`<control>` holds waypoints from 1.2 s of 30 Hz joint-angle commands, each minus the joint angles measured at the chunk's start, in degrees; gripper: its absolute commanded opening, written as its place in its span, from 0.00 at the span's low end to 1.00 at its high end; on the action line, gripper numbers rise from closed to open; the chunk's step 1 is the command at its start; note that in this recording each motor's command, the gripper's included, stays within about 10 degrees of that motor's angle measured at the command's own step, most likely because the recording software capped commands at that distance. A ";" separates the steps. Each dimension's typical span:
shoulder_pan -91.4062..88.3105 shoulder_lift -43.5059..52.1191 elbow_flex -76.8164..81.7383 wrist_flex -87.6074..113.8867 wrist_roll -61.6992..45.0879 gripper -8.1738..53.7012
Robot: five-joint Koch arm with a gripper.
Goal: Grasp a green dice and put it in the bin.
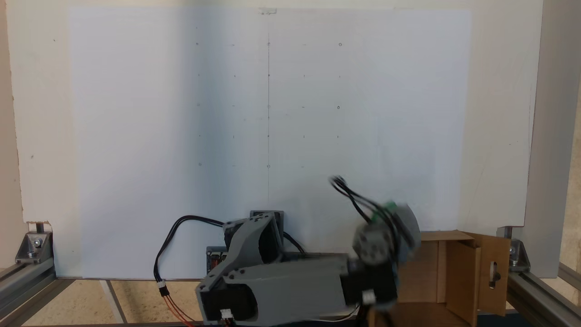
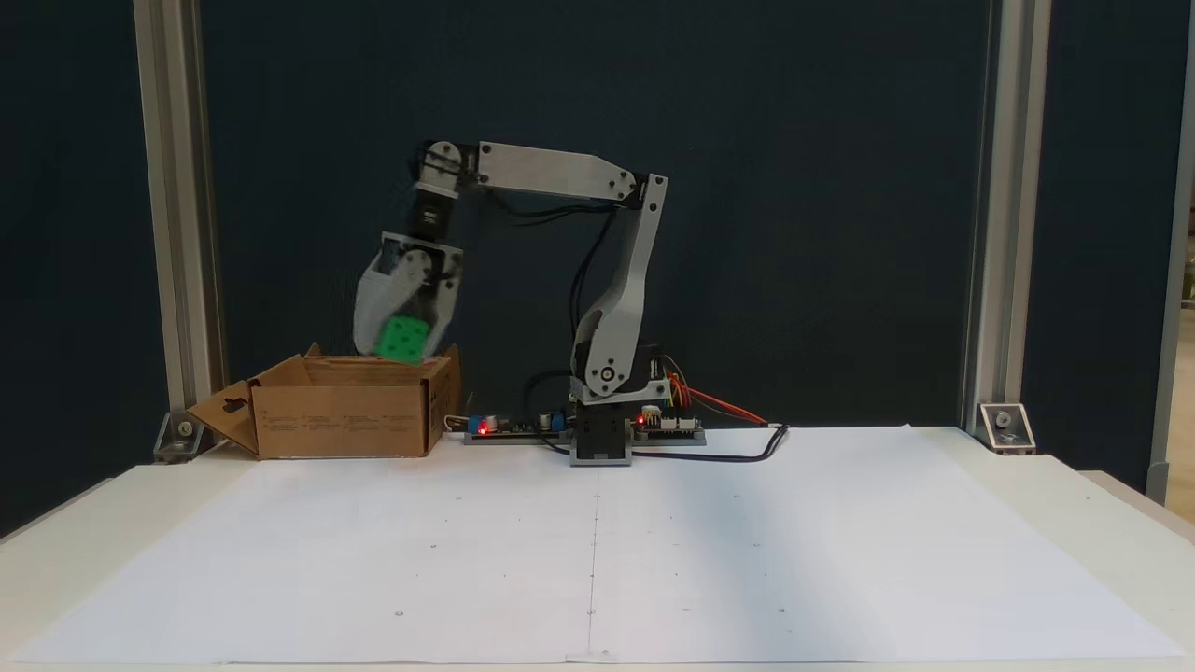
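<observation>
You have a large white paper sheet (image 2: 597,551) spread over the pale table (image 2: 1111,504), marked with a thin centre line and a grid of small dots. Aluminium frame posts (image 2: 980,224) rise at both sides, fixed by corner brackets (image 2: 1004,427). Behind them hangs a dark backdrop (image 2: 803,187). A circuit board (image 2: 504,427) with red lights lies on the table's far edge.

Matt brown cardboard bin (image 2: 345,420), smooth green plastic dice (image 2: 403,339), white paper sheet (image 2: 597,551).

Bright green dice (image 2: 403,339), brown cardboard bin (image 2: 345,420), grey arm (image 2: 551,175), white paper sheet (image 2: 747,560).
</observation>
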State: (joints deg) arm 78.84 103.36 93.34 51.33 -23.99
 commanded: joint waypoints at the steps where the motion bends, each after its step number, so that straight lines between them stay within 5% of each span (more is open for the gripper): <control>1: 6.59 1.49 -3.96 -0.88 -3.52 0.32; 22: 25.75 -18.81 -3.96 -27.69 -6.94 0.32; 24: 25.66 -19.51 -3.87 -28.39 -6.77 0.64; 27: 25.14 -19.95 -3.96 -29.44 -6.42 0.80; 36: 17.84 -9.67 -4.04 -34.54 5.89 0.81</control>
State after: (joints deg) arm 99.49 88.77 92.99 20.39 -25.22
